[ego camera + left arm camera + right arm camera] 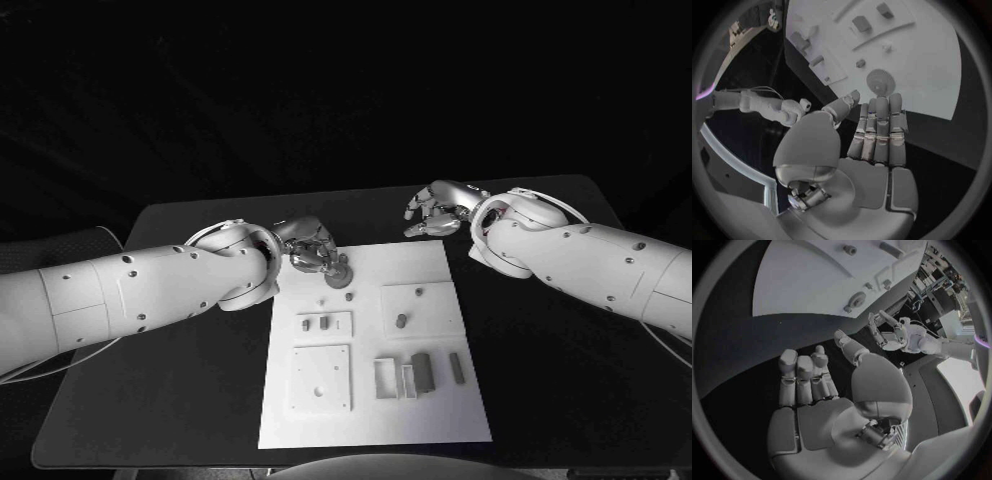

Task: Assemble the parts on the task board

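Hovering with fingers apart and empty, the left hand (306,250) is above the board (433,262); the right hand (437,208) too, beyond it.

Task board (433,420) mid-table (173,400), disc part (338,278) at far-left corner, upright parts (418,372) near-right

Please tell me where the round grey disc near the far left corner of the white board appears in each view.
Head view: the disc lies on the board, just beside the left hand.
Left wrist view: disc just beyond the fingertips.
Right wrist view: disc near the board's edge.
Shared landmark: the white board.
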Action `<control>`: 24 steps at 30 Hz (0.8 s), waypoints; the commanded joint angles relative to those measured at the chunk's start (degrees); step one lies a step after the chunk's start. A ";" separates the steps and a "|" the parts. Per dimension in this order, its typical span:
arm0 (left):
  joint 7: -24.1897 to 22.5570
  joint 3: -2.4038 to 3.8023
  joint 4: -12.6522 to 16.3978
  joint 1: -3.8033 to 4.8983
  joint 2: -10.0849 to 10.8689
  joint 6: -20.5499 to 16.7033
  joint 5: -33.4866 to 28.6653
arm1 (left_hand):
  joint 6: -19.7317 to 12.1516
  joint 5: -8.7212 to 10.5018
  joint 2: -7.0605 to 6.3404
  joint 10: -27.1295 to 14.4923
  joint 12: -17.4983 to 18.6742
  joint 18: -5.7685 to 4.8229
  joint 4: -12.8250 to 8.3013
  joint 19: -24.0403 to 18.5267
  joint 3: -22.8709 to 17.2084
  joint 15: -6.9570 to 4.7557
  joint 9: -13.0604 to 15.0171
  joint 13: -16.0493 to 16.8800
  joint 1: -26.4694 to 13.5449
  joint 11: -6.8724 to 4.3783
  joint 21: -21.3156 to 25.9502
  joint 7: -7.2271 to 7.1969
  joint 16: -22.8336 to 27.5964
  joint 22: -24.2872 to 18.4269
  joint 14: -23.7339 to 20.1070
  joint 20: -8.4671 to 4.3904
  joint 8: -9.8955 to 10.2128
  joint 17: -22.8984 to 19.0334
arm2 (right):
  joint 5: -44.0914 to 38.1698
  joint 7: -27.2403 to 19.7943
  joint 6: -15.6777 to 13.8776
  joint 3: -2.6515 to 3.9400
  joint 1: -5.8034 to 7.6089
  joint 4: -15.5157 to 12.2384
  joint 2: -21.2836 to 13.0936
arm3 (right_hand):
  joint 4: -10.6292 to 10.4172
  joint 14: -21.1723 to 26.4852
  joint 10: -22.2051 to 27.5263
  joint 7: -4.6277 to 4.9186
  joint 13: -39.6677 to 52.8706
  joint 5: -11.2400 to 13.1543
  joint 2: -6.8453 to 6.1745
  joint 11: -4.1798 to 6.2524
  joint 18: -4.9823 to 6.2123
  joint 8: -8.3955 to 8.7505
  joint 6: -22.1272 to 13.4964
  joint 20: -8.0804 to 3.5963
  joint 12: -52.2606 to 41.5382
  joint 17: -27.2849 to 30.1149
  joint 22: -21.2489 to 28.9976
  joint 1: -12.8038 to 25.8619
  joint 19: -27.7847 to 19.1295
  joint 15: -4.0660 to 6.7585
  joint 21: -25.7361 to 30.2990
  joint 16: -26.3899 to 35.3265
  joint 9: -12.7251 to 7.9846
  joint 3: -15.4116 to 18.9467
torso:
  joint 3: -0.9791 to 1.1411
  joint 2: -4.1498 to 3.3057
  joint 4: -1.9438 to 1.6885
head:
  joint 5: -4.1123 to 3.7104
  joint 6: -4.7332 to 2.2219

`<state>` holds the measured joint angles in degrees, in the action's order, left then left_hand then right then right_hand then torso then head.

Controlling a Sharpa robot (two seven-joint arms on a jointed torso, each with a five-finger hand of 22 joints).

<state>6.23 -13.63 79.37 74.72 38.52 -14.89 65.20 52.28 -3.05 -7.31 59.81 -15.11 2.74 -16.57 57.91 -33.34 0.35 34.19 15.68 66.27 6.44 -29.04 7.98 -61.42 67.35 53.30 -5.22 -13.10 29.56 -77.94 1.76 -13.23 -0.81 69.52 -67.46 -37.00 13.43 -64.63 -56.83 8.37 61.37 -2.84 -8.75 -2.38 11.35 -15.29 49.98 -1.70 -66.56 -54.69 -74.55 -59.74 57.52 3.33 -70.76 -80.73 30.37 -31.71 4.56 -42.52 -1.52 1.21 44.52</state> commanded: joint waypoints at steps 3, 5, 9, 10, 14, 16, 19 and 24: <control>-7.04 0.02 -0.68 -0.69 -2.20 -1.96 16.02 | 0.17 0.13 -0.55 0.84 2.15 2.17 0.16 1.24 0.71 -0.33 -0.44 -1.10 1.09 -0.38 -0.73 -0.90 -0.63 0.50 1.33 -0.22 -0.17 0.45 | 0.13 -0.63 0.47 0.02 -0.07 -0.04 0.11 | -0.28 -0.08 0.64 0.52 -0.10 0.04 -0.13 -0.10 3.65 0.35 -0.01 -0.53 -0.32 0.09 0.02 0.35 0.00 0.29 0.26 0.26 -0.04 -0.13 | 0.04 -0.11 0.17 | -0.09 -0.03; -7.52 0.01 -0.75 -1.22 -2.95 -2.86 18.57 | 0.10 0.17 -1.10 1.14 2.92 2.21 0.19 1.94 1.10 -0.78 -0.66 -1.47 1.16 -0.86 -1.17 -1.47 -1.01 0.84 2.04 -0.55 -0.16 0.75 | 0.14 -0.62 0.49 0.02 -0.08 -0.08 0.06 | -0.28 -0.09 0.64 0.52 -0.10 0.04 -0.13 -0.10 3.65 0.35 -0.02 -0.53 -0.33 0.09 0.02 0.35 0.00 0.29 0.26 0.26 -0.04 -0.13 | 0.05 -0.11 0.17 | -0.27 -0.03; -8.11 0.00 -0.76 -1.89 -3.92 -3.78 21.90 | 0.02 0.18 -2.15 1.93 3.96 2.28 0.29 3.30 1.52 -1.35 -1.05 -1.90 1.41 -1.35 -2.05 -1.85 -1.73 1.51 3.34 -1.20 -0.15 1.33 | 0.14 -0.68 0.57 0.02 -0.08 -0.12 0.13 | -0.29 -0.09 0.64 0.52 -0.11 0.04 -0.12 -0.11 3.65 0.36 -0.04 -0.53 -0.34 0.09 0.02 0.35 0.01 0.29 0.26 0.25 -0.05 -0.13 | 0.04 -0.04 0.05 | -0.32 -0.02; -8.10 0.00 -0.78 -1.97 -4.04 -3.68 22.36 | 0.05 0.17 -2.18 2.02 4.01 2.28 0.30 3.37 1.52 -1.37 -1.07 -1.92 1.44 -1.37 -2.09 -1.88 -1.77 1.55 3.41 -1.23 -0.16 1.37 | 0.14 -0.69 0.59 0.02 -0.08 -0.12 0.13 | -0.29 -0.09 0.64 0.53 -0.11 0.04 -0.12 -0.11 3.65 0.36 -0.04 -0.53 -0.34 0.09 0.02 0.35 0.01 0.29 0.26 0.25 -0.05 -0.13 | 0.03 -0.03 0.04 | -0.40 0.03; -8.18 0.00 -0.85 -2.15 -4.42 -2.43 24.12 | 0.50 0.18 -2.44 2.75 4.25 2.25 0.28 3.66 1.55 -1.52 -1.18 -1.97 1.60 -1.51 -2.30 -1.91 -1.95 1.81 3.69 -1.40 -0.39 1.61 | 0.14 -0.72 0.59 0.02 -0.09 -0.14 0.18 | -0.30 -0.09 0.65 0.53 -0.11 0.04 -0.13 -0.11 3.65 0.37 -0.05 -0.53 -0.35 0.09 0.02 0.35 0.01 0.28 0.26 0.25 -0.05 -0.13 | 0.01 -0.01 0.03 | -0.48 0.05; -8.10 0.00 -1.01 -2.33 -4.70 -1.49 25.08 | 0.72 0.18 -2.72 3.13 4.33 2.21 0.37 3.78 1.72 -1.57 -1.24 -1.97 1.38 -1.56 -2.41 -1.91 -2.08 1.96 3.79 -1.46 -0.50 1.75 | 0.14 -0.72 0.62 0.02 -0.09 -0.15 0.18 | -0.30 -0.09 0.65 0.53 -0.12 0.04 -0.13 -0.11 3.65 0.37 -0.06 -0.53 -0.35 0.09 0.02 0.35 0.01 0.28 0.26 0.25 -0.05 -0.12 | -0.01 0.00 0.01 | -0.52 0.08; -8.11 -0.01 -1.41 -2.81 -5.13 -0.39 25.98 | 1.02 0.18 -3.24 3.57 4.75 2.22 0.55 4.15 2.09 -1.71 -1.44 -2.07 0.90 -1.65 -2.94 -2.00 -2.99 2.53 4.11 -1.68 -0.62 2.36 | 0.14 -0.73 0.58 0.02 -0.10 -0.21 0.24 | -0.30 -0.09 0.65 0.53 -0.12 0.04 -0.13 -0.12 3.65 0.38 -0.06 -0.53 -0.36 0.09 0.02 0.35 0.01 0.28 0.26 0.24 -0.05 -0.12 | -0.02 0.00 -0.01 | -0.62 0.18; -7.76 -0.01 -2.13 -3.83 -5.78 0.43 26.69 | 1.35 0.10 -3.26 3.72 5.25 2.22 0.60 4.19 2.22 -1.75 -1.63 -2.19 0.74 -1.67 -3.29 -2.03 -3.59 3.04 3.95 -1.78 -0.75 2.76 | 0.14 -0.74 0.62 0.02 -0.10 -0.31 0.29 | -0.31 -0.09 0.65 0.54 -0.13 0.04 -0.14 -0.12 3.65 0.38 -0.07 -0.53 -0.37 0.09 0.01 0.34 0.02 0.27 0.26 0.24 -0.05 -0.12 | -0.06 -0.04 0.01 | -0.76 0.38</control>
<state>-0.86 -13.66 77.35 71.03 32.93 -16.03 89.39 53.12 -3.05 -9.99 63.07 -10.07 2.72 -16.06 61.86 -31.43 -1.44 32.60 13.54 66.98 4.78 -32.15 5.93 -64.86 70.37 57.13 -6.96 -13.60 32.30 -77.85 1.64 -13.21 -0.80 69.46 -67.65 -36.75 13.43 -64.66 -56.71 8.55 61.32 -2.84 -8.75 -2.50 11.36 -15.29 49.85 -1.94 -66.56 -54.69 -74.55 -59.74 57.53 3.36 -70.75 -80.74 30.37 -31.71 4.53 -42.52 -1.51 0.54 44.78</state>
